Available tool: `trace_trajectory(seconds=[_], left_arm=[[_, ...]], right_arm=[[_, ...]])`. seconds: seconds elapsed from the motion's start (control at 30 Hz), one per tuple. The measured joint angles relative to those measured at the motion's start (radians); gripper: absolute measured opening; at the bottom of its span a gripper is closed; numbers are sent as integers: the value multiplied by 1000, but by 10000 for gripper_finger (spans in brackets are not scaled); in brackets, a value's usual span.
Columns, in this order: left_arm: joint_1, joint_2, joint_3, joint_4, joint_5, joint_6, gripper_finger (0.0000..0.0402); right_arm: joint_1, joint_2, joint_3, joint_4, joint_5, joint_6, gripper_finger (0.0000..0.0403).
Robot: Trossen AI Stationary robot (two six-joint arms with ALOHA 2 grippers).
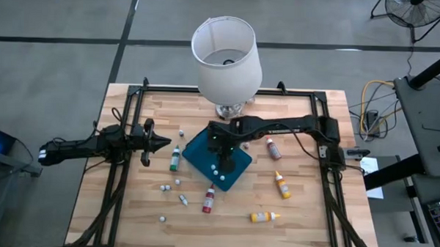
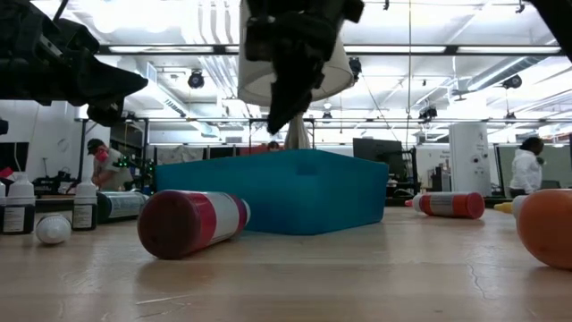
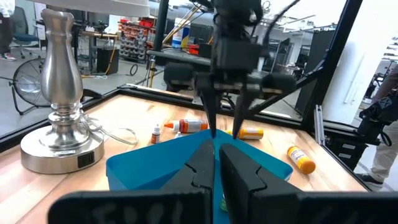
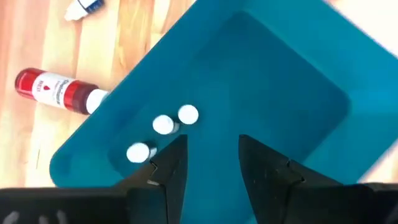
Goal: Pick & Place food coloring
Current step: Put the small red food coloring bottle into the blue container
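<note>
Food coloring bottles, small squeeze bottles with pale tips, are lying scattered over the pale wooden plank desk (image 1: 304,222) around the flat teal-blue rectangular tray (image 1: 197,156). I am seeing a green bottle (image 1: 175,159) just beside the tray's left edge, a red bottle (image 1: 209,200) on its side just off the tray's near corner, another red bottle (image 1: 273,148) to the tray's right, an orange-yellow bottle (image 1: 282,185) further right, and a yellow bottle (image 1: 264,216) lying near the front of the desk. Several tiny white-capped bottles (image 1: 181,198) are sitting loose on the wood to the left, and three more white caps (image 4: 163,126) are showing inside the tray.

I am holding the right hand (image 1: 224,154) over the tray, its fingers (image 4: 169,167) pointing down, parted and gripping nothing. The left hand (image 1: 159,143) is waiting above the desk's left side, its fingers pressed together and holding nothing, aimed toward the tray.

A silver-based lamp with a white shade (image 1: 224,54) is standing at the desk's far edge, just behind the tray.
</note>
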Motion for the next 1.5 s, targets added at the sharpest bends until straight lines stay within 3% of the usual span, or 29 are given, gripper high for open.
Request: trace_trajectory(seconds=[0.47, 0.83, 1.17, 1.5], left_arm=[[0, 0, 0, -1, 0, 0, 0], [0, 0, 0, -1, 0, 0, 0], [0, 0, 0, 0, 0, 0, 0], [0, 0, 0, 0, 0, 0, 0]], right_arm=[[-46, -261, -365, 88, 29, 76, 132], [-93, -380, -456, 82, 59, 83, 137], [-190, -419, -431, -102, 52, -187, 137], [-222, -419, -428, -113, 41, -535, 137]])
